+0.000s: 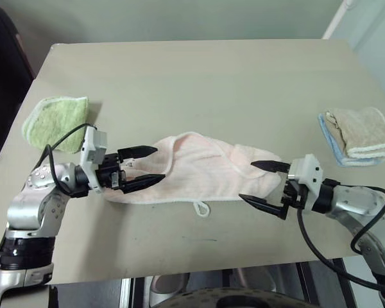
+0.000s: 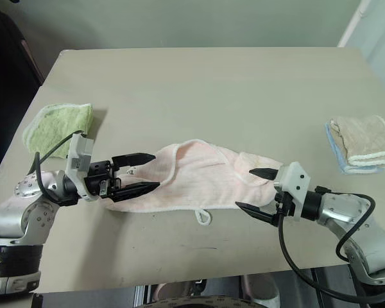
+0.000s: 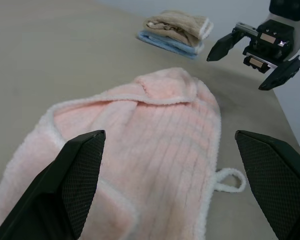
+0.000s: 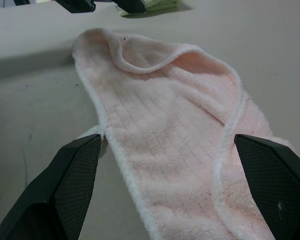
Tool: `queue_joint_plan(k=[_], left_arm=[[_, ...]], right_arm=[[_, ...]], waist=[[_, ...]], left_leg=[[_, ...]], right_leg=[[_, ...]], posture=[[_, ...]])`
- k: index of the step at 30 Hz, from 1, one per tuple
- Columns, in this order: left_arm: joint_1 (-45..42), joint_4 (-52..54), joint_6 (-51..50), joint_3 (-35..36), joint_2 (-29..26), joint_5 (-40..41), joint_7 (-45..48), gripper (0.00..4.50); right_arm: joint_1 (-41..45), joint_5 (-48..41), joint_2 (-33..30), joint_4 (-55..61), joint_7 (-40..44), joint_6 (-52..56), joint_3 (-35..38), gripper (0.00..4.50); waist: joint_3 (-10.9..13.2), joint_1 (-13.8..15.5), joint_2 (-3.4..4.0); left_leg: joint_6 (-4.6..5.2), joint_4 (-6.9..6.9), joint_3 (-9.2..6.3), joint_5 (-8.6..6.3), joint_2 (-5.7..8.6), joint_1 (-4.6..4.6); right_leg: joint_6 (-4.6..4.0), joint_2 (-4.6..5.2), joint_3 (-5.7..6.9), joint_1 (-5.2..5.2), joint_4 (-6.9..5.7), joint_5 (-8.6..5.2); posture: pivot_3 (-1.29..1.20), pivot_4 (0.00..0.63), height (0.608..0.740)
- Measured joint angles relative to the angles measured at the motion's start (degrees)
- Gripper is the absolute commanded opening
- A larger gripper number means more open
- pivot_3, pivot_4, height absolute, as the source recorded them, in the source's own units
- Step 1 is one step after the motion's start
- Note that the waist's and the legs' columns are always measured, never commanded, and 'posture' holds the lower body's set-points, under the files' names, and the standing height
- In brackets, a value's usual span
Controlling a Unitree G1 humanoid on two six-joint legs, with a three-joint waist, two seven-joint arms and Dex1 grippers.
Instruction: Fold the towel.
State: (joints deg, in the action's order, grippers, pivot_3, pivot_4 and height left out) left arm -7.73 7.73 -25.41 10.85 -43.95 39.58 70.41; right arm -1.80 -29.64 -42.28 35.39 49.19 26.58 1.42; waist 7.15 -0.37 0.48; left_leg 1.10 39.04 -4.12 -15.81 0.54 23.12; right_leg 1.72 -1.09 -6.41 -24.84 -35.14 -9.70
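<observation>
1. The pink towel (image 1: 196, 174) lies crumpled lengthwise near the table's (image 1: 199, 77) front edge, its top layer flopped over unevenly, loop tab (image 1: 201, 208) poking out toward the robot.
2. L gripper (image 1: 140, 168) sits at the towel's left end, fingers spread wide w/ nothing between them; it points inward along the cloth, lower finger just over the hem.
3. R gripper (image 1: 265, 186) mirrors it at the right end, jaws equally wide and empty, aimed back at the left one.
4. Judgement: both ends are bracketed so the arms can pinch opposite ends at once, probably to straighten the cloth before a fold. No neat fold made yet.
5. Green towel (image 1: 54, 120) sits folded at the table's left; beige towel (image 1: 362, 131) stacked on blue towel (image 1: 330, 137) at right, all well apart from the work area.
6. Risk: the loose upper flap may slip if only one layer is caught.
</observation>
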Motion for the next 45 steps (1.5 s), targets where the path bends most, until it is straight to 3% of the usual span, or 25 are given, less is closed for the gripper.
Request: queue_joint_plan(k=[18, 33, 45], left_arm=[[0.85, 1.45, 0.32, 0.13, 0.22, -0.04, -1.81, 4.50], [-7.23, -9.28, 9.83, -6.01, 9.69, -6.43, 0.36, 4.50], [-8.01, -11.21, 12.46, -7.40, 11.68, -8.19, 0.86, 4.50]], right_arm=[[4.01, 4.47, 1.80, -3.67, -1.65, -0.82, -2.45, 4.49], [4.67, 23.84, 4.81, -9.66, -13.11, -6.90, -7.43, 4.49], [1.38, 26.89, 5.25, -9.38, -12.42, -9.04, -9.00, 4.49]], waist=[[0.00, 0.03, -0.01], [0.00, 0.10, -0.02], [0.00, 0.10, -0.02]], left_leg=[[-0.01, 0.01, 0.00, 0.00, -0.06, -0.01], [0.01, 0.05, 0.00, 0.00, -0.12, -0.02], [0.02, 0.07, 0.00, 0.01, -0.12, -0.01]], right_leg=[[-0.04, -0.04, 0.01, -0.01, -0.04, 0.02], [0.15, -0.03, 0.03, 0.01, -0.03, 0.21], [0.22, -0.04, 0.05, 0.08, 0.10, 0.25]], posture=[[0.00, 0.150, 0.740], [0.00, 0.150, 0.740], [0.00, 0.150, 0.740]])
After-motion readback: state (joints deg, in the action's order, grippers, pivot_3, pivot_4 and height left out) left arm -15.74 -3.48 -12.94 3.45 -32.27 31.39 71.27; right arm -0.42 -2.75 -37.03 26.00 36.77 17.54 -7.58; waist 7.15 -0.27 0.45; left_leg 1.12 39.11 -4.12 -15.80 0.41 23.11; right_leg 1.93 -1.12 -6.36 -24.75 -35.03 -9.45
